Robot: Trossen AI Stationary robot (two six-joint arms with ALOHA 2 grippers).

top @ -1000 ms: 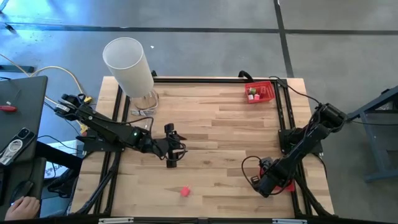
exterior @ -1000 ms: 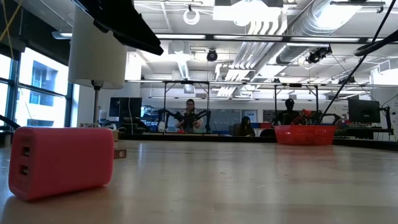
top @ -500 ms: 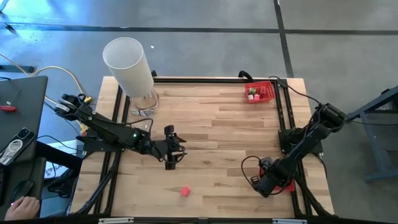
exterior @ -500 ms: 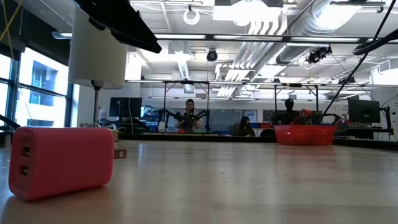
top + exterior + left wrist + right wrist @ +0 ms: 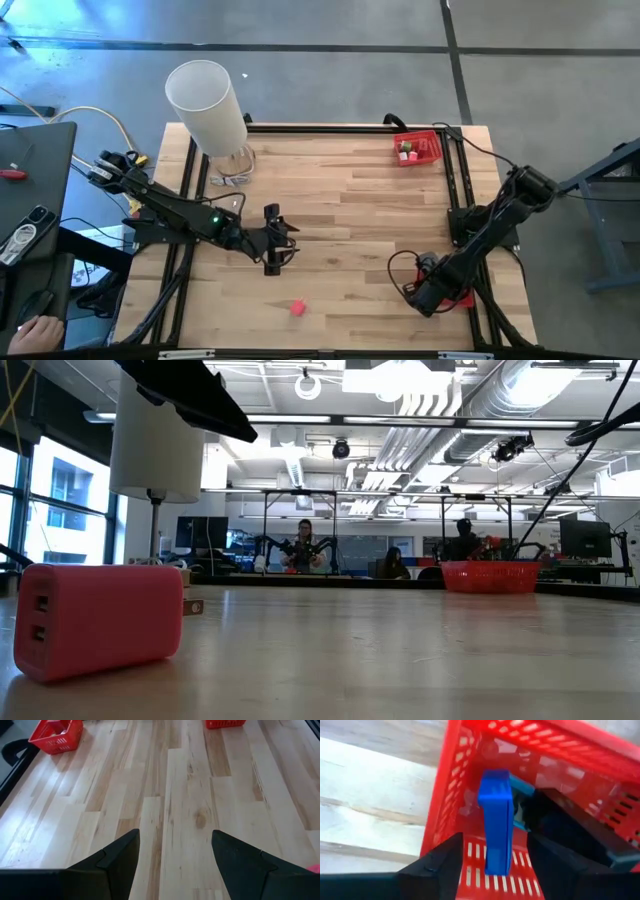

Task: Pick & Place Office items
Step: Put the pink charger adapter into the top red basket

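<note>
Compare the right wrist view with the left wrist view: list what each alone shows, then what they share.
Right wrist only: a blue item standing inside a red tray, between the right gripper and its open fingers. Left wrist only: bare table, two red trays at its far end, the open, empty left gripper. Shared: red mesh trays, light wood.

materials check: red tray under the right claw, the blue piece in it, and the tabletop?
Red tray: looks like moulded plastic, slightly glossy, with slotted lattice walls and floor.
Blue piece: probably hard plastic, smooth, with even colour and crisp edges; it stands upright in the tray.
Tabletop: wood planks, butcher-block style, with visible grain, a knot and a light sheen, likely sealed.
</note>
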